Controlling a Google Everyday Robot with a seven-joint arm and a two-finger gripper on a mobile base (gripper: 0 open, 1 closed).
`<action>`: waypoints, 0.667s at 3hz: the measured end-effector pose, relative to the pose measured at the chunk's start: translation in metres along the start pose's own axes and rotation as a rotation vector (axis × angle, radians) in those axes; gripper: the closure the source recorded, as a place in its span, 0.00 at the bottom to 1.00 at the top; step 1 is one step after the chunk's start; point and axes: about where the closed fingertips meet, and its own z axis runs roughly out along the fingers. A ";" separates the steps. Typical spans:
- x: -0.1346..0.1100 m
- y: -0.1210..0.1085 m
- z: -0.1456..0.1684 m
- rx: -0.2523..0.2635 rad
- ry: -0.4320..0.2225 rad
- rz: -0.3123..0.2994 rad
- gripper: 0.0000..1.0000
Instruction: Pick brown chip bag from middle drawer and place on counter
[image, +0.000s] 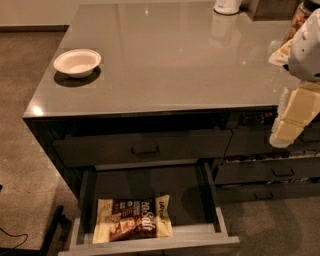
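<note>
The brown chip bag (132, 219) lies flat in the front of the open middle drawer (150, 243), dark brown centre with white lettering and cream ends. The drawer is pulled out below the grey counter (170, 55). My gripper (294, 120), cream-yellow under a white arm housing, hangs at the right edge of the view, in front of the counter's right front edge. It is well above and to the right of the bag and holds nothing that I can see.
A white bowl (77, 62) sits on the counter's left front corner. A white container (227, 6) and a jar (300, 17) stand at the back right. Shut drawers with black bar handles (282, 171) are right of the open drawer. A black object (52, 230) stands on the floor at lower left.
</note>
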 end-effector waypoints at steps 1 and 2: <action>0.000 0.000 0.000 0.000 0.000 0.000 0.00; -0.004 0.004 0.016 0.002 -0.024 0.003 0.18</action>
